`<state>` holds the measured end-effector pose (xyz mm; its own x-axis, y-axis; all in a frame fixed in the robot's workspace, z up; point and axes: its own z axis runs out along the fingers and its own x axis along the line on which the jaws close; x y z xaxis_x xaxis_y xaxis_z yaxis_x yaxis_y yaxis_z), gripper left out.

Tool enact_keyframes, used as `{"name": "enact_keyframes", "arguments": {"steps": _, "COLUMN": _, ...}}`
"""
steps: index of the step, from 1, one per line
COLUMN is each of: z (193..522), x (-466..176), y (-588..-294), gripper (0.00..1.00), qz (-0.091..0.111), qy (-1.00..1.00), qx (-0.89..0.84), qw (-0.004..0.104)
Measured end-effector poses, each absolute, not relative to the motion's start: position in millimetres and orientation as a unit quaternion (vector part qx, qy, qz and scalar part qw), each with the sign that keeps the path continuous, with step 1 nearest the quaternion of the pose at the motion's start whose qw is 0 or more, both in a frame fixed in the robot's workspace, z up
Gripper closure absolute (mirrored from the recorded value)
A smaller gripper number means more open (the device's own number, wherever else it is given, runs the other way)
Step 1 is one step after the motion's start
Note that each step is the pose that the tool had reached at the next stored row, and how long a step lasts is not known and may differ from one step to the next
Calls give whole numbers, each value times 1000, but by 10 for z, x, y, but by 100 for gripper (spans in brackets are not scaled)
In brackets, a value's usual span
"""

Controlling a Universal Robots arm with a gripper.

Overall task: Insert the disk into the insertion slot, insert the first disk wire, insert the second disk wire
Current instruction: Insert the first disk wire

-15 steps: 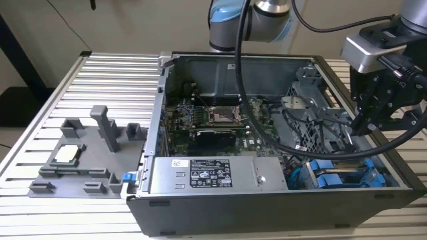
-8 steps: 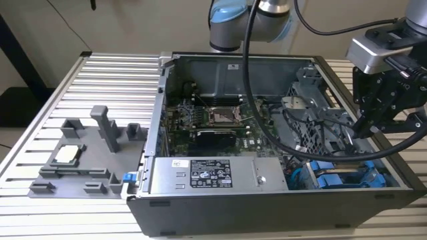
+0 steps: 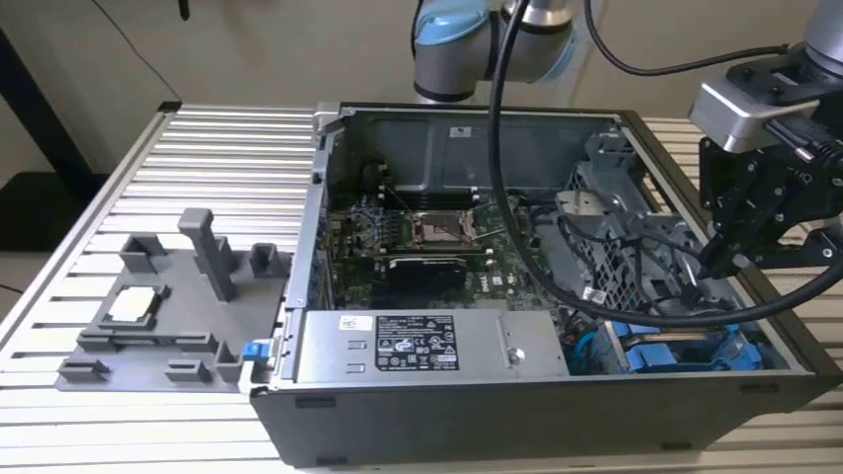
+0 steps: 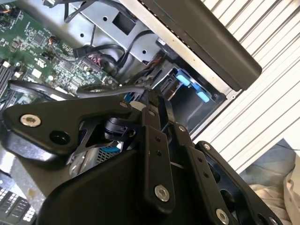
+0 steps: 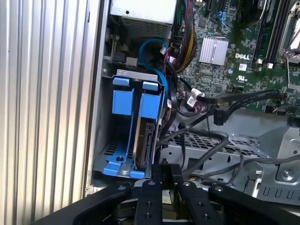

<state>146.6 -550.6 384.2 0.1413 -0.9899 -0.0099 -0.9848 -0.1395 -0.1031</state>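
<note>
You had the hand [image 3: 732, 265] hanging over the open case [image 3: 527, 415], just above the case's rim on the exterior view's right, with its fingers [image 5: 156, 172] closed on a black cable. The case lay on its side on the slatted table [image 3: 197, 148], and the arm [image 3: 475, 39] stood behind the case. In the first wrist view the hand [image 5: 166, 168] sat close above the slot [image 5: 106, 117], which filled the case's front corner next to the power supply [image 3: 421, 346]. The disk [image 5: 143, 140] stood on edge inside that slot, deep in the case, its connector edge turned up toward your hand. Two blue tabs [image 5: 123, 101] stood side by side at the slot's mouth; in the second wrist view they [image 4: 183, 79] showed just inside the case's dark wall, beyond the hand [image 4: 149, 101]. A blue cable [image 5: 157, 56] looped inside the case between the slot and the power supply. A black plug [image 5: 218, 115] on a flat black cable hung over the perforated cage [image 5: 211, 145], further into the case and apart from the disk. The board [image 3: 421, 247] covered the case's floor. Outside the case, on the exterior view's left, a grey holder [image 3: 172, 316] rested on the table.
</note>
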Motion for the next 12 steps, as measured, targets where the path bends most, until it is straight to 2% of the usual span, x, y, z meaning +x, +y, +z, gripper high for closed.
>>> {"name": "enact_keyframes", "arguments": {"steps": 12, "z": 3774, "x": 1527, "y": -5516, "gripper": 81, "qz": -26, "qy": 657, "qx": -753, "qw": 38}}
